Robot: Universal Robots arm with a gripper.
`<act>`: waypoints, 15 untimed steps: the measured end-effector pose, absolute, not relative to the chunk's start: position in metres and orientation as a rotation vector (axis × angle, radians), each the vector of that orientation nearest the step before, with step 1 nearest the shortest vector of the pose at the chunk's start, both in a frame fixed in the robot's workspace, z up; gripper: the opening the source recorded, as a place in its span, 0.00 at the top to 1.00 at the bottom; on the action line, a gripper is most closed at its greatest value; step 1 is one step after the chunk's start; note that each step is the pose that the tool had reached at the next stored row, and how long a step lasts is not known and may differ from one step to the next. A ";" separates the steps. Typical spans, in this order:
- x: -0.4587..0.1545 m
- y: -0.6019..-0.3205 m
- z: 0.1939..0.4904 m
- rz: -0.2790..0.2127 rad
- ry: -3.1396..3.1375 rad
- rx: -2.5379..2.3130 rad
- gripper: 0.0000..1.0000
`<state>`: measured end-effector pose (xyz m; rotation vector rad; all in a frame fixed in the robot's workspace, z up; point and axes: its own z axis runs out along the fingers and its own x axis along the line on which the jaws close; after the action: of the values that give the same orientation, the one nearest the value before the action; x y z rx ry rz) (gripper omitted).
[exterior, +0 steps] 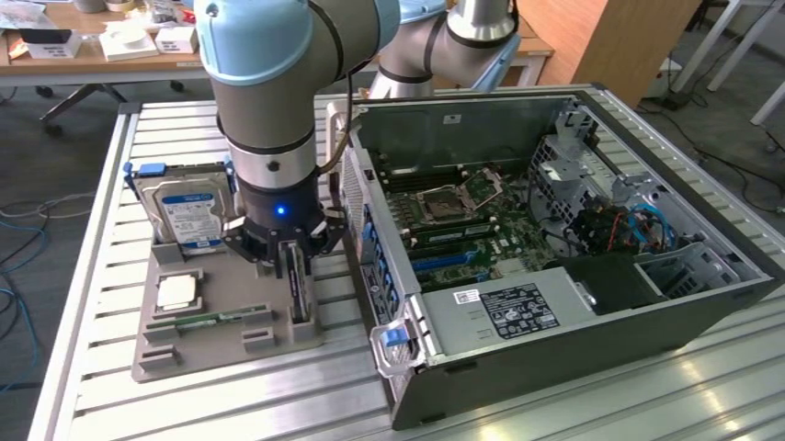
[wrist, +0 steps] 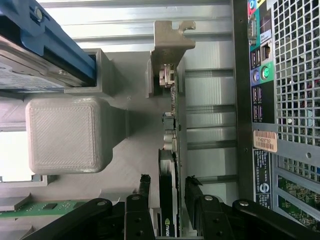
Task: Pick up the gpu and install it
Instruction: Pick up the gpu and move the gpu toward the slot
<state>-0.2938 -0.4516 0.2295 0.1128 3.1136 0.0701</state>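
Note:
The gpu [exterior: 298, 292] stands on edge in a slot of the grey holder tray [exterior: 221, 354], just beside the open computer case [exterior: 552, 230]. My gripper [exterior: 290, 255] is straight above it, reaching down onto its top edge. In the wrist view the gpu [wrist: 171, 145] is a thin card with a metal bracket at its far end. It runs between my two black fingers [wrist: 145, 184], which stand on either side of it with small gaps. The gripper [wrist: 168, 186] is open around the card. Inside the case, the motherboard's blue slot [exterior: 448, 262] lies bare.
A silver hard drive [exterior: 190, 216] with a blue-white label stands at the tray's far end. A slim green memory stick [exterior: 215, 319] and a square chip [exterior: 178, 292] lie on the tray. The case's rear panel [wrist: 295, 75] is close beside the card.

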 end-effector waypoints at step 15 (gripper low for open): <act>-0.294 -0.452 0.230 0.070 3.114 0.113 0.74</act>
<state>-0.2938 -0.4517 0.2295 0.1126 3.1137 0.0700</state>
